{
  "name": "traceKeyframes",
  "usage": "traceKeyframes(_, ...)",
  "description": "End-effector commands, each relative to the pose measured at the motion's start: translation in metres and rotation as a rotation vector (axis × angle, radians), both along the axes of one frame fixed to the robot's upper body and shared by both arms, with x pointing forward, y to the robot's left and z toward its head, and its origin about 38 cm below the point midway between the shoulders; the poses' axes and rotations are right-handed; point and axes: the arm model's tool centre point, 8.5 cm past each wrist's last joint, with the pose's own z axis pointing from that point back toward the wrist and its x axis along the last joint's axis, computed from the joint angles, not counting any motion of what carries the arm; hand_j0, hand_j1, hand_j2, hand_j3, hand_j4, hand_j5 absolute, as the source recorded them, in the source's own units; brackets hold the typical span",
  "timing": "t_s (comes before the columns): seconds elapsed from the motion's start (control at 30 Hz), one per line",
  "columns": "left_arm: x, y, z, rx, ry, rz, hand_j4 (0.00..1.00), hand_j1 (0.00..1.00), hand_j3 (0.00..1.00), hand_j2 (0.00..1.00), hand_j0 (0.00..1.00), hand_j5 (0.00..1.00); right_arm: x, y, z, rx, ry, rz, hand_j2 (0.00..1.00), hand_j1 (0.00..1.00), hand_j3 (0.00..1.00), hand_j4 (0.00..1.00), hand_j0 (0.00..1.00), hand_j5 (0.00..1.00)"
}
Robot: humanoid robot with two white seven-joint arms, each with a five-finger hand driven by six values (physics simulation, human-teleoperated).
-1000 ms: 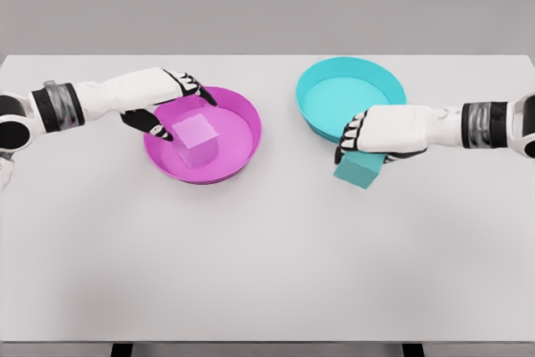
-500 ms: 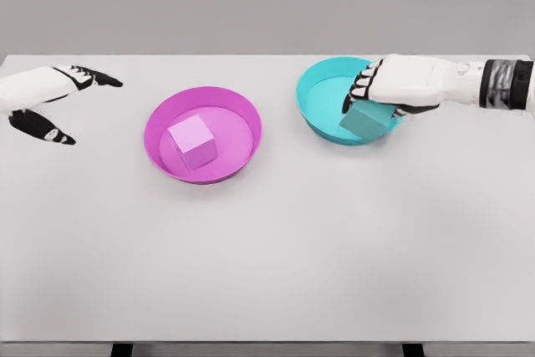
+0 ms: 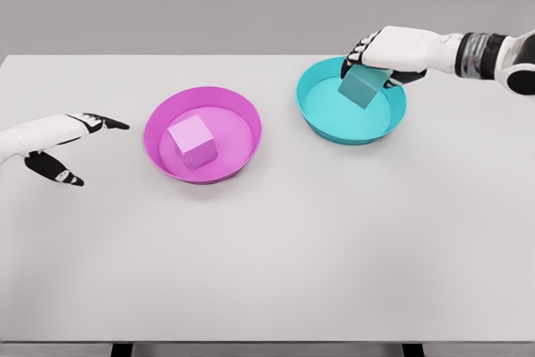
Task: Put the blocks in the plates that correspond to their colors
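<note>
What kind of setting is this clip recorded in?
Most likely a simulated tabletop test scene, not a real room: a plain white table against a blank grey backdrop, bearing only a magenta plate and a cyan plate with matching blocks, all evenly rendered.

On the white table [image 3: 267,257], the right hand [image 3: 386,49] grips a teal block [image 3: 361,86], tilted over the far side of the teal plate [image 3: 322,114]. A magenta block [image 3: 192,140] sits inside the magenta plate [image 3: 242,119]. The left hand [image 3: 52,141] hovers with fingers spread, well left of that plate.

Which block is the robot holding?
The teal block, gripped by the right hand over the teal plate. The pink block sits alone in its pink plate.
</note>
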Motion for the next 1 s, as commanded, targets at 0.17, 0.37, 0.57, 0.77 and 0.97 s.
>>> traceKeyframes(0.17,-0.001,0.001,-0.004,-0.004,0.009,0.008,1.0,1.0,1.0,1.0,1.0,1.0,0.015,0.001,-0.006,0.005,0.009,-0.048,0.91,0.91,0.91,0.91,0.91,0.91)
traceKeyframes(0.37,0.0,0.003,-0.005,-0.005,0.011,0.015,1.0,1.0,1.0,1.0,1.0,1.0,0.014,0.0,-0.006,0.004,0.008,-0.046,1.0,1.0,1.0,1.0,1.0,1.0)
traceKeyframes(0.57,0.0,0.006,-0.007,-0.002,0.018,0.024,1.0,1.0,1.0,1.0,1.0,1.0,-0.01,-0.024,0.017,0.04,-0.033,-0.026,1.0,1.0,1.0,1.0,1.0,1.0)
traceKeyframes(0.77,0.0,0.003,-0.009,-0.009,0.021,0.022,1.0,1.0,1.0,1.0,1.0,1.0,-0.073,-0.052,0.011,0.033,-0.001,0.035,1.0,1.0,1.0,1.0,1.0,1.0)
traceKeyframes(0.97,0.001,0.001,-0.011,-0.007,0.021,0.018,1.0,1.0,1.0,1.0,1.0,1.0,-0.105,-0.078,-0.011,0.006,0.067,0.012,1.0,1.0,1.0,1.0,1.0,1.0)
